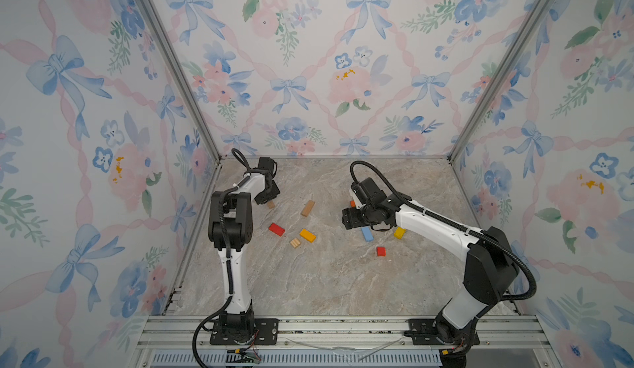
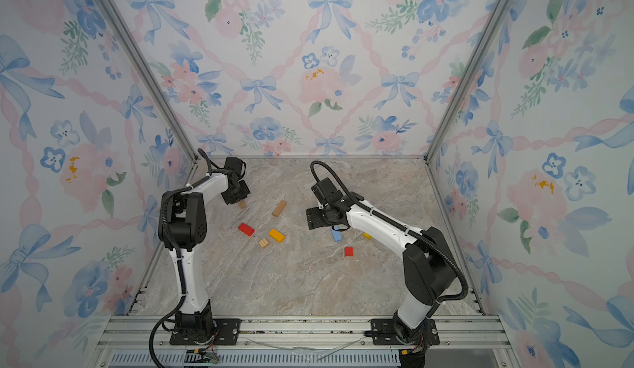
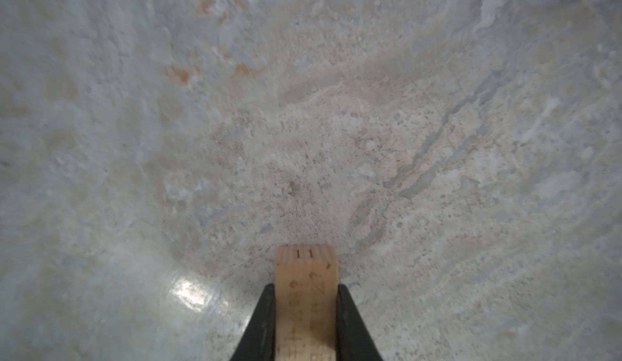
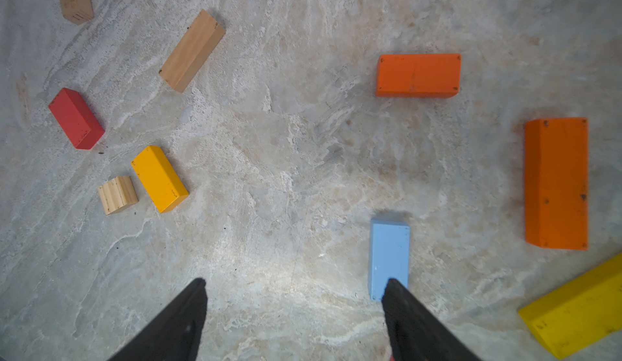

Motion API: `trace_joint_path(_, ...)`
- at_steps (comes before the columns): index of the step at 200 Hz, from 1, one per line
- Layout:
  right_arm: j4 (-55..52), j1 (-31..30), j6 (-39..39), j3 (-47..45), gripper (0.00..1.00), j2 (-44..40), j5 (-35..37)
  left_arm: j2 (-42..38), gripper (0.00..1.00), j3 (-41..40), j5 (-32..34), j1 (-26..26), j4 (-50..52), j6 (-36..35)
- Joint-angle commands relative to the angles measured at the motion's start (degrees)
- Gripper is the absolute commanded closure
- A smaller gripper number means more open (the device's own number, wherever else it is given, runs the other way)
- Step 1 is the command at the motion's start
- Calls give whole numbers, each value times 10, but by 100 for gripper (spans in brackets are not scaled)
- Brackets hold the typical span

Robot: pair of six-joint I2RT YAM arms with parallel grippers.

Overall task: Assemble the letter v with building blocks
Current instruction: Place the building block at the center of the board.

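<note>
Early in the build, by the look of it: carrying a first piece, with no V laid out anywhere on the marble tabletop (image 1: 326, 280). Pinching a natural-wood block (image 3: 304, 268), faintly marked on its face, in the left gripper (image 3: 305, 288), jaws pressed on both long sides, at about ten o'clock from table centre in both top views; touching the surface or just above it, cannot tell. Hovering with the right gripper (image 4: 292, 285) spread wide and empty near the light blue block (image 4: 390, 251) at three o'clock.

Next, probably: set the held piece down slanted as one arm of the V, then fetch a mate.

Lying flat and scattered elsewhere:
- red bar (image 4: 75, 118) at nine
- amber bar (image 4: 160, 178) and small wood square (image 4: 117, 194) side by side toward eight
- long wood bar (image 4: 192, 50) at eleven
- small red block (image 1: 381, 251) at four
- two orange bars (image 4: 418, 75) and a yellow bar (image 4: 579, 312) by the right arm
</note>
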State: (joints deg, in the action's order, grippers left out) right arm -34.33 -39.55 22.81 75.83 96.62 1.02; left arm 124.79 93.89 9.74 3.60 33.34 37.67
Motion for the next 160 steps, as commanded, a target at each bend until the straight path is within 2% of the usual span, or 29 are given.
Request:
trace_joint_path(1,-10,-7,4,-1,16,-11,-8,6,72,-14,-4,-3,18,0)
trace_joint_path(29,-9,-8,2,-2,16,-14,-7,-13,51,-23,-5,-3,18,9)
trace_joint_path(48,-9,-8,1,-1,15,-15,-8,-30,43,-25,-5,-3,18,12)
trace_joint_path(79,-9,-11,-1,7,15,-15,-9,-70,40,-34,-12,-2,18,12)
trace_joint_path(114,-16,-20,-15,38,14,-6,-12,-151,34,-52,-21,5,18,10)
trace_joint_path(160,-44,-57,-59,141,15,57,-24,-298,34,-88,-91,6,18,-37)
